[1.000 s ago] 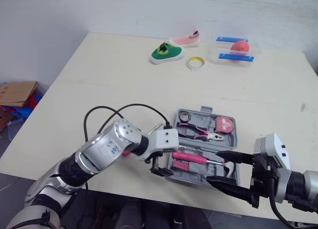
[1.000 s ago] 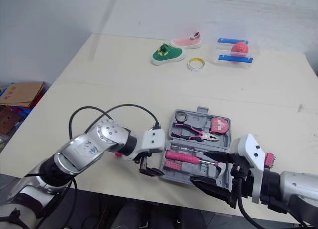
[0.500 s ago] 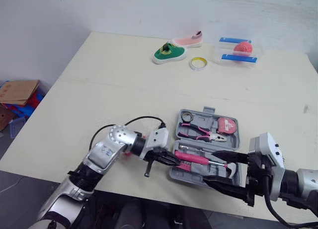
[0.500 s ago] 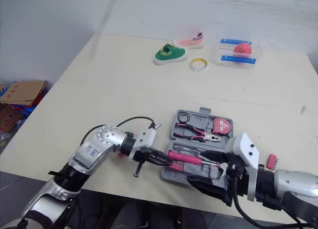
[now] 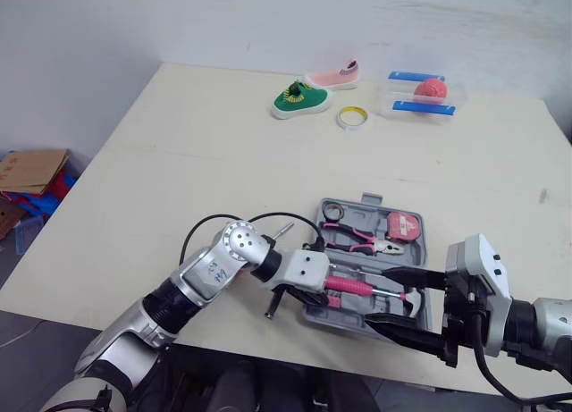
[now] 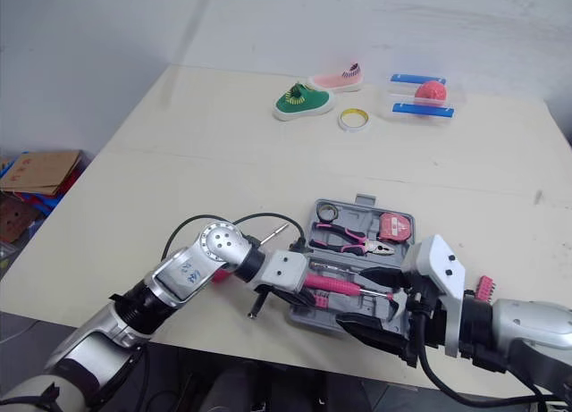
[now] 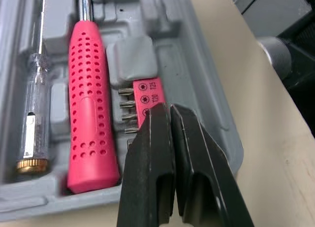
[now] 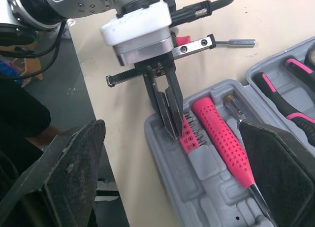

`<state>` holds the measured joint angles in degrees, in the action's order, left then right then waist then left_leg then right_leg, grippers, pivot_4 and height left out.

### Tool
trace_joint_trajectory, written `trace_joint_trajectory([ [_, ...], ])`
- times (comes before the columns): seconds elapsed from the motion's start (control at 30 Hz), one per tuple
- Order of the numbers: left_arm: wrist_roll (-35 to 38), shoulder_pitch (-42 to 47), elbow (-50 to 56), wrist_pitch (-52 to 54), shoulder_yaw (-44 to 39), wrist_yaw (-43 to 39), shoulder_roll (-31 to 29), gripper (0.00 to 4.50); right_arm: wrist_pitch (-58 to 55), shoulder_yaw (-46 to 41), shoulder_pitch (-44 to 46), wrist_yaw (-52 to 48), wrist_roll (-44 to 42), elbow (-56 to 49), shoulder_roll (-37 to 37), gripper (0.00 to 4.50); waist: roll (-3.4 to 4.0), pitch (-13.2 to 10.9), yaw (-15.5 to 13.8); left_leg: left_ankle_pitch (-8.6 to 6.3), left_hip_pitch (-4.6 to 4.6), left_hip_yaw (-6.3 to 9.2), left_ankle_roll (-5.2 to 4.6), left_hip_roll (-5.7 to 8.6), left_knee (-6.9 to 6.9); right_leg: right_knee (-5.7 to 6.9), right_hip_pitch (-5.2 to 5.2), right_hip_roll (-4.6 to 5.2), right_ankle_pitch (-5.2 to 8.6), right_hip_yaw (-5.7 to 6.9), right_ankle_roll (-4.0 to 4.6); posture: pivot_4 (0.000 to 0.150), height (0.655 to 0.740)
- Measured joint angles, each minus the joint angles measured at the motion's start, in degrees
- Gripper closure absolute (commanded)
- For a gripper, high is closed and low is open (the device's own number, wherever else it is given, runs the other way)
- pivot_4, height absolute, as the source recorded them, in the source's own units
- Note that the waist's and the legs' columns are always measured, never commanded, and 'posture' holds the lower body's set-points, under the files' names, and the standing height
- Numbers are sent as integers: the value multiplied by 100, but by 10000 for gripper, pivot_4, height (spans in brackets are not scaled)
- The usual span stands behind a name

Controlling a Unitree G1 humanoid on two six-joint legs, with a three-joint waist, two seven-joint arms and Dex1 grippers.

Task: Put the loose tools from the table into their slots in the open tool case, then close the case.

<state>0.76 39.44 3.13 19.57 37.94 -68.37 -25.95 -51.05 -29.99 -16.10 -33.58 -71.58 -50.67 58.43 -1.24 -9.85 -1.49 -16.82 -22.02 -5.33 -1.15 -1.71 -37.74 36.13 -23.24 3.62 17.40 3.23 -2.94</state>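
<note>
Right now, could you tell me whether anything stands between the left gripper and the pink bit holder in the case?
Nothing visible does. The left gripper, its fingers shut, has its tips right at the pink bit holder, which lies in the tool case beside the pink hammer handle.

Counter (image 5: 206, 135): pale cream top, matte, evenly lit, soft shadows only. Its far edge runs along a plain white wall (image 5: 268, 19) with faint marks. To the counter's left and lower down, grey floor (image 5: 22, 327). A brown cardboard box (image 5: 31, 169) sits on the floor near the wall, with small coloured items just beside it.
</note>
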Motion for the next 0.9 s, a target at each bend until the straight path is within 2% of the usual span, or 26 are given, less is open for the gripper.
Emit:
trace_joint_trajectory([
  [0.13,90,-76,-127,102,-167,7,116,44304,4,-212,-231,0,116,-32,-10,0,0,16,3,-19,48,0,-20,0,1,-34,67,10,-4,2,-8,1500,7304],
  [0.2,634,-494,-85,383,-712,-30,86,44304,24,-544,-559,9,246,-67,-150,0,-2,13,40,-30,55,-7,-23,-1,8,-37,65,18,-2,2,-6,1500,7304],
  [0.23,993,-720,-13,569,-1063,-82,1,41985,26,-761,-790,17,330,-52,-274,0,-5,7,65,-29,53,-5,-17,-3,12,-30,58,18,1,5,-4,1500,7304],
  [0.33,1899,-998,323,1280,-1969,-253,-405,33484,69,-1344,-1246,17,466,-15,-621,0,-4,-2,85,-21,52,1,7,-5,23,-13,46,18,14,16,5,1500,7304],
  [0.4,2733,-1212,594,2048,-3031,-198,-817,24056,212,-2075,-1961,-77,646,40,-1146,0,10,-6,71,-11,68,2,24,-3,57,-13,48,17,23,19,10,1500,7304],
  [0.53,3198,-1731,445,2712,-4364,289,-1350,6214,481,-2868,-2830,-310,1124,262,-1797,0,23,-12,63,-17,81,3,32,-3,65,-12,54,15,37,19,10,1500,7304],
  [0.6,3206,-2011,352,2596,-4657,423,-1541,1003,705,-3048,-3055,-419,1362,401,-2062,0,25,-14,70,-21,80,0,34,-3,68,-27,56,17,37,14,9,1500,7304],
  [0.7,2934,-2678,-383,2198,-5371,659,-2062,1003,1058,-3271,-3458,-453,1801,809,-2681,0,28,-19,127,-30,81,-2,50,-10,88,-27,39,18,53,13,31,1500,7304],
  [0.77,2892,-2727,-620,2110,-5705,828,-2138,1003,1172,-3321,-3468,-408,1983,1104,-2799,0,34,-25,142,-40,73,-5,67,-4,92,-30,29,35,69,13,60,1500,7304],
  [0.8,2895,-2723,-614,2044,-5752,855,-2143,1003,1240,-3297,-3445,-385,2022,1104,-2814,0,37,-26,140,-39,71,-6,65,-1,94,-33,29,41,107,13,127,1500,7304],
  [0.9,2894,-2731,-555,1897,-5717,880,-2135,1003,1364,-2974,-3331,-291,2189,1000,-2847,0,39,-27,138,-36,72,-14,61,3,108,-35,29,50,107,13,129,1500,7304],
])
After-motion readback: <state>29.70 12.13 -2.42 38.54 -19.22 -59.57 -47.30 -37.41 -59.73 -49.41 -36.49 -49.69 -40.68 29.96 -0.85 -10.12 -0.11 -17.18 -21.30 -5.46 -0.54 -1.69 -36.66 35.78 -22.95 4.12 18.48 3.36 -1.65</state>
